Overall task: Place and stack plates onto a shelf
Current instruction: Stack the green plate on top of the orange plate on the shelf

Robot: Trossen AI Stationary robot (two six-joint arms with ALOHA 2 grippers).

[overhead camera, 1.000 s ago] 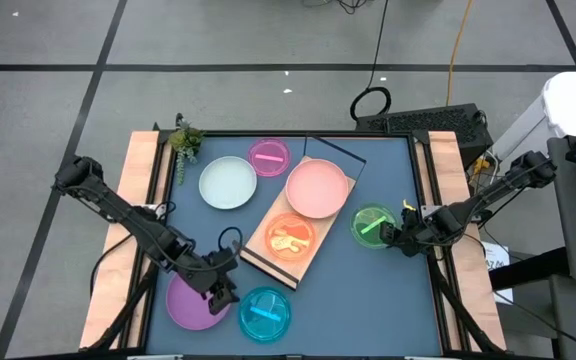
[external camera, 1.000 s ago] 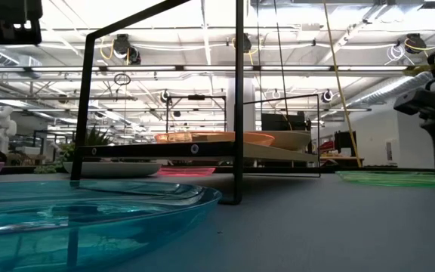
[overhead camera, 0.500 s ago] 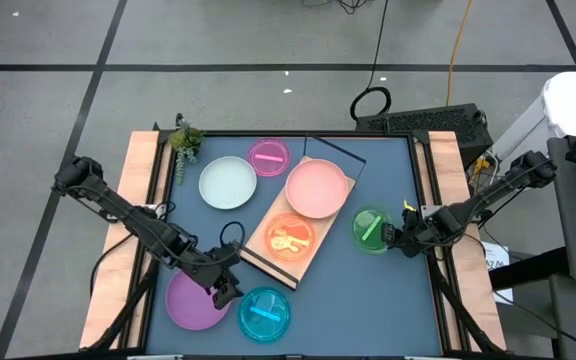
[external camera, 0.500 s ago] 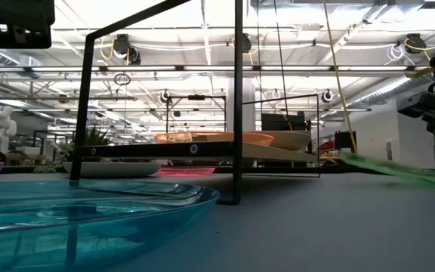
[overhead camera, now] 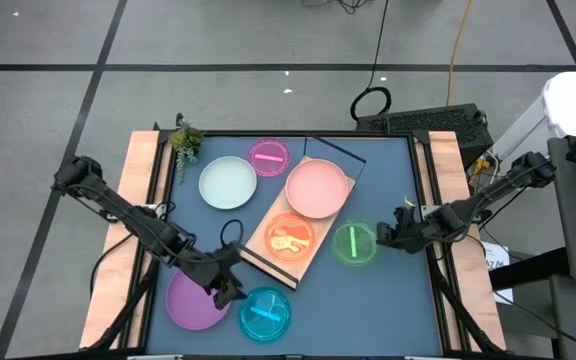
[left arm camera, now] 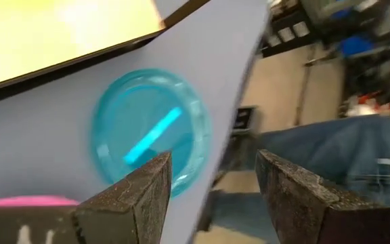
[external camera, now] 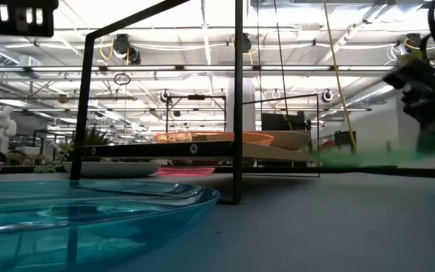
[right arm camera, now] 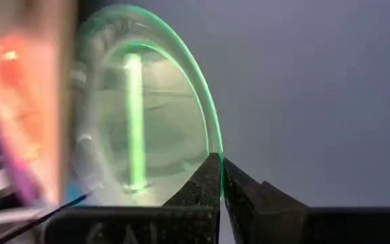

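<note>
The left gripper (overhead camera: 230, 292) is held with jaws wide between the opaque purple plate (overhead camera: 190, 302) and the translucent blue plate (overhead camera: 264, 313). On the slanted light-wood shelf (overhead camera: 258, 244) lie an orange plate (overhead camera: 290, 237) and a salmon plate (overhead camera: 316, 188). The thin rim of the translucent green plate (overhead camera: 353, 243) is pinched by the right gripper (overhead camera: 385, 236), beside the shelf.

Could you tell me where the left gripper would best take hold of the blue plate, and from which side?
Probably by its raised rim on the side nearest the left gripper, whose jaws stand open. The blue plate lies flat, so only the thin edge offers a pinch.
</note>
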